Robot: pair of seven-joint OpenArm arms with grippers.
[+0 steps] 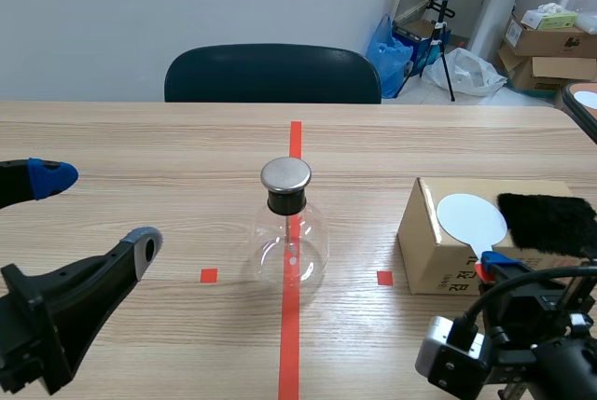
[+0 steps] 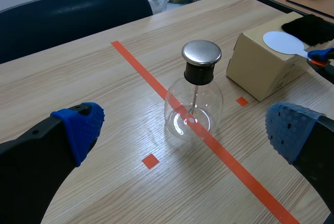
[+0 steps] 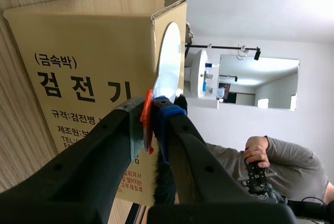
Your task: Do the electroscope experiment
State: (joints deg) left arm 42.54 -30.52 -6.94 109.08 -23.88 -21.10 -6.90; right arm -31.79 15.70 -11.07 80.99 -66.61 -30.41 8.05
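Now pickup step: right tool (image 1: 492, 268) pinched shut on white paddle (image 1: 473, 220) atop box (image 1: 434, 265) at right, left tool (image 1: 98, 212) wide open, empty; next likely calls for lifting paddle toward electroscope (image 1: 290, 232) at tabletop (image 1: 140, 139) centre.

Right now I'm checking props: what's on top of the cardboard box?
A white disc paddle and black fur cloth lie on the cardboard box. The right pincer is shut on the paddle's red handle. Anything beneath the cloth is hidden.
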